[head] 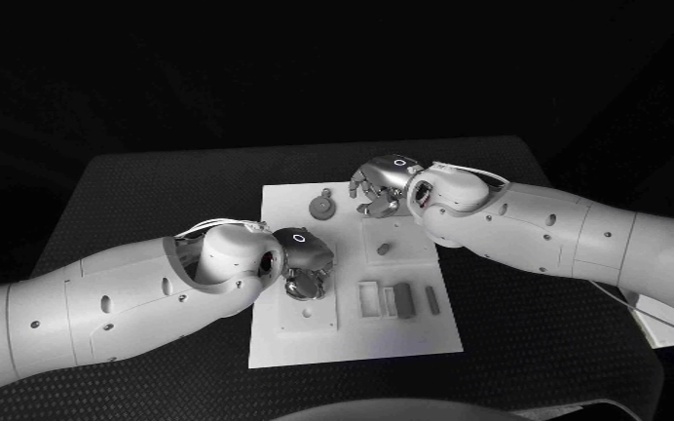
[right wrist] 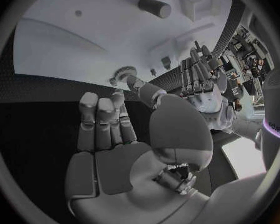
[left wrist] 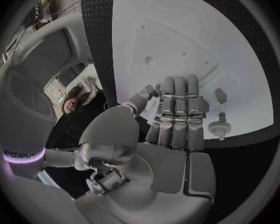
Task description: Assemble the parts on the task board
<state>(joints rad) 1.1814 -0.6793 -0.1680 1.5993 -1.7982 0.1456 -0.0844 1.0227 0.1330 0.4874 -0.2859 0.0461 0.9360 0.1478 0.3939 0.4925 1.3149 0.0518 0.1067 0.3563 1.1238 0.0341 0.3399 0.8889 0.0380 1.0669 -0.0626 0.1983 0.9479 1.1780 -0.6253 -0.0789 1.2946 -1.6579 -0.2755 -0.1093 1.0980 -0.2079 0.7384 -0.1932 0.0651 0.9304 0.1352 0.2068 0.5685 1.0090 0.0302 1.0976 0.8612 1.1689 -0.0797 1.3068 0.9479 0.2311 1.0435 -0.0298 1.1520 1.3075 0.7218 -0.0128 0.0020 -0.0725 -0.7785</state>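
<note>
Hands empty: left hand [head: 304,263], mostly closed, and right hand [head: 379,185], partly open, hover over the board [head: 288,343]; next likely grasping the gear [head: 323,209].

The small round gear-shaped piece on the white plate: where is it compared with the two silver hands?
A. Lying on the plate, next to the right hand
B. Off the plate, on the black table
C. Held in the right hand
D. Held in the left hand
A: the small round gear-shaped piece lies on the white plate, beside the right hand, with no fingers around it.
</note>
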